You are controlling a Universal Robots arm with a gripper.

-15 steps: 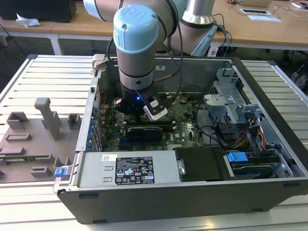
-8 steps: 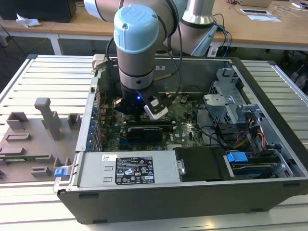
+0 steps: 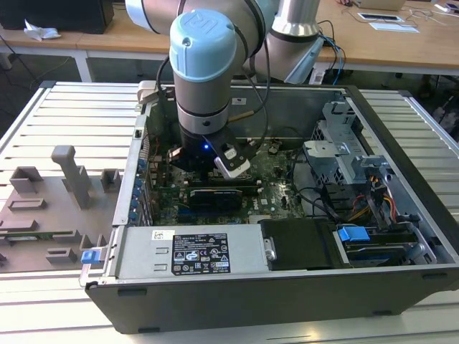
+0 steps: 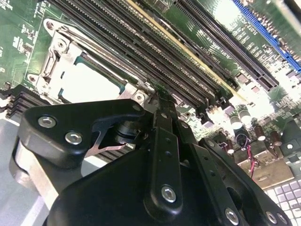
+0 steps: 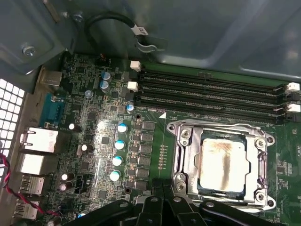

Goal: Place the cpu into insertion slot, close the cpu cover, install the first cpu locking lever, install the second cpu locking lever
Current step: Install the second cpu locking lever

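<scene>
The cpu (image 5: 222,165) (image 4: 87,82), pale silver with a brownish smear, lies in the insertion slot on the green motherboard (image 3: 276,197). The silver cpu cover (image 5: 184,157) (image 4: 59,56) lies flat around it, framing the chip. A thin metal lever (image 5: 216,127) runs along the cover's side nearest the memory slots. My gripper (image 5: 162,186) (image 4: 156,96) is shut, its black fingers pressed together with the tips at a corner of the socket frame. I cannot tell whether they touch it. In the exterior view the arm's wrist (image 3: 204,86) hangs down into the open computer case.
Long black memory slots (image 5: 211,94) (image 4: 155,52) run beside the socket. Capacitors (image 5: 120,143) and rear ports (image 5: 37,141) lie to one side, and a black cable (image 5: 113,21) loops by the case wall. The power supply (image 3: 190,251) and drive cage (image 3: 351,158) crowd the case. A grey fixture (image 3: 57,193) lies outside.
</scene>
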